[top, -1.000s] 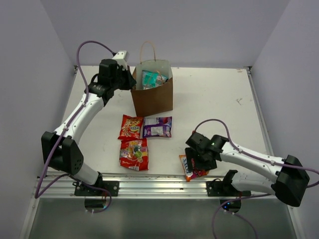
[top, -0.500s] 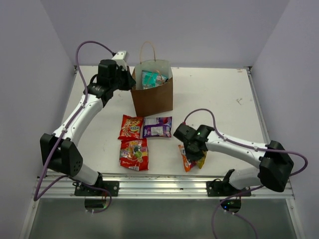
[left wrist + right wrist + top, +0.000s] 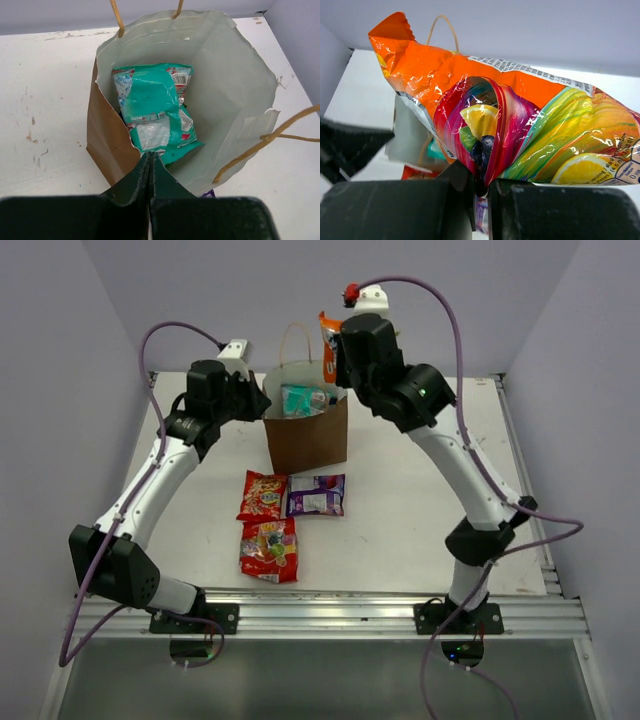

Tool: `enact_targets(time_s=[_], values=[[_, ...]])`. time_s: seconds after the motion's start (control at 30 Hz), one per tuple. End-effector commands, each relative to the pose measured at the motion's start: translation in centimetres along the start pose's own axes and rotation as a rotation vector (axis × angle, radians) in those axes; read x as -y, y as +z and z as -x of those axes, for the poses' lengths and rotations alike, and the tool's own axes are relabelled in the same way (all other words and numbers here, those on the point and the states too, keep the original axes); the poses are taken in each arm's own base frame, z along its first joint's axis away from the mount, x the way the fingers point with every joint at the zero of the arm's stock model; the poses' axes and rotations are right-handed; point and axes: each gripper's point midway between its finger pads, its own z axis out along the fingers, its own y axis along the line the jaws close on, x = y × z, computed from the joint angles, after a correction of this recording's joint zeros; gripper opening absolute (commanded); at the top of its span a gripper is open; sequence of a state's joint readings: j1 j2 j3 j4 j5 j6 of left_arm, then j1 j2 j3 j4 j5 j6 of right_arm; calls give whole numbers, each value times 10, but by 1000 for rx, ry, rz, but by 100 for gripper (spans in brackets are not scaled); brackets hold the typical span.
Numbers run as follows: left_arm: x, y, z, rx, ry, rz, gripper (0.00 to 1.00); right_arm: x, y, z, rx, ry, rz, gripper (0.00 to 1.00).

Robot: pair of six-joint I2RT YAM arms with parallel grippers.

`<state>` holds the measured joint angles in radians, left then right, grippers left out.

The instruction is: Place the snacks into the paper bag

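Right gripper (image 3: pixel 481 189) clamped on the orange packet (image 3: pixel 530 120), pinching its lower edge. The paper bag (image 3: pixel 305 445) mouth lies just below it. Left gripper (image 3: pixel 150 167) closed on the bag's near rim. Recommended: centre the packet over the mouth, lower it, then release, keeping clear of the handles (image 3: pixel 116 15).

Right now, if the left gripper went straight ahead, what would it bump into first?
Probably the teal snack packet lying inside the paper bag; the left gripper points down into the bag from its rim. Depth is hard to judge.
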<state>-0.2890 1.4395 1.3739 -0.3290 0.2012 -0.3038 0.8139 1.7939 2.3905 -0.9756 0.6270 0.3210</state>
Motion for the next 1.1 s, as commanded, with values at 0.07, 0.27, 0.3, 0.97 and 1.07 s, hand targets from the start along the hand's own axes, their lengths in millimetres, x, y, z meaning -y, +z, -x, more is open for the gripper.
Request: enact_targets(time_s=[0.07,0.27,0.3,0.97,1.07], values=[[6,-3,-2,13,1,-39,0,-43,94,-24,-26,-79,107,0],[3,-3,-5,4,12,-34,0,-71,117,-55,-101,-79,206,1],[4,-3,-5,4,12,-35,0,-71,116,-63,-126,-87,211,24],[-1,-6,-1,11,16,-2,0,-27,11,-221,-337,-25,252,83],[-2,-7,-2,5,18,6,0,-43,17,-248,-367,-28,283,82]])
